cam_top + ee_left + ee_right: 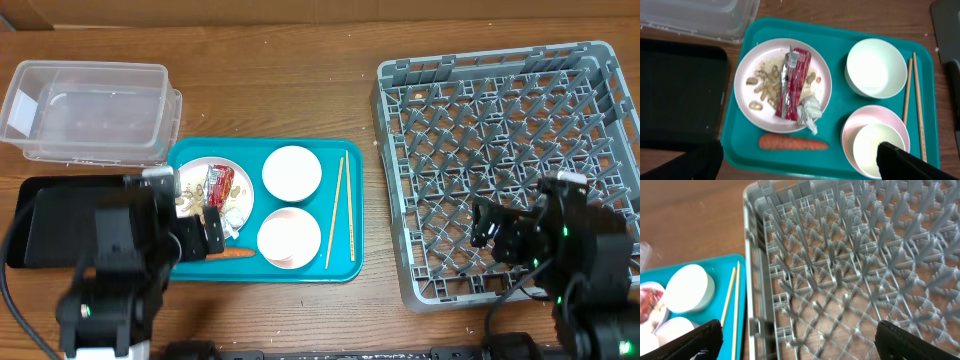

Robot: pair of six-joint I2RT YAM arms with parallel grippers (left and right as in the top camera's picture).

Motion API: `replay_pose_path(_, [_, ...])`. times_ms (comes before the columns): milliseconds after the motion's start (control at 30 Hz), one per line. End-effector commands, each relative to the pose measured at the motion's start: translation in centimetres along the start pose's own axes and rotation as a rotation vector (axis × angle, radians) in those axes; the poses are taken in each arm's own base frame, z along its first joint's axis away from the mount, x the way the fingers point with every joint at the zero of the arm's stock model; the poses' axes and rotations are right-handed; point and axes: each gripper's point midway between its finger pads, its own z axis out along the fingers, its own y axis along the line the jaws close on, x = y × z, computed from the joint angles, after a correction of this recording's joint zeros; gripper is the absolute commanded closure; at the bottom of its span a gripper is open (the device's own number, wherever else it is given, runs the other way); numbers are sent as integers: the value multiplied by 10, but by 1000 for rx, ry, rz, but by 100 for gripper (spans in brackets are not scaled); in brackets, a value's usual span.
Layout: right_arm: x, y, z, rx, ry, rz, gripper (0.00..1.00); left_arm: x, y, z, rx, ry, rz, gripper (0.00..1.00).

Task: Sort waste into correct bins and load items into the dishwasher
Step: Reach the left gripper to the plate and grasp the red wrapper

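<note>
On the white plate (pixel 820 75) lie the red-and-silver wrapper (pixel 792 82) and beige scraps (pixel 765 87). The carrot (pixel 793 143) lies beside the plate on the tray. The white bowl (pixel 876 67), the pinkish bowl (pixel 860 125) with the white cup (pixel 877 147) in it, and the chopsticks (pixel 915 107) lie further right. My left gripper (pixel 800 167) is open and empty above the carrot; in the overhead view it (pixel 205 235) is at the tray's left. My right gripper (pixel 800 342) is open and empty over the grey dish rack (pixel 850 270), near its left edge (pixel 490 230).
The teal serving tray (pixel 260 275) holds all the dishes. The clear tub (pixel 90 110) stands at the back left, with the black tray (pixel 50 220) in front of it. The rack (pixel 500 100) fills the right side.
</note>
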Motion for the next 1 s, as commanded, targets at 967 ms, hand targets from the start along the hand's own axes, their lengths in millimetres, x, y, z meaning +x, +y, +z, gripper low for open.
replay_pose_path(967, [14, -15, 39, 136, 298, 7, 0, 29, 6, 121, -97, 519, -59, 5])
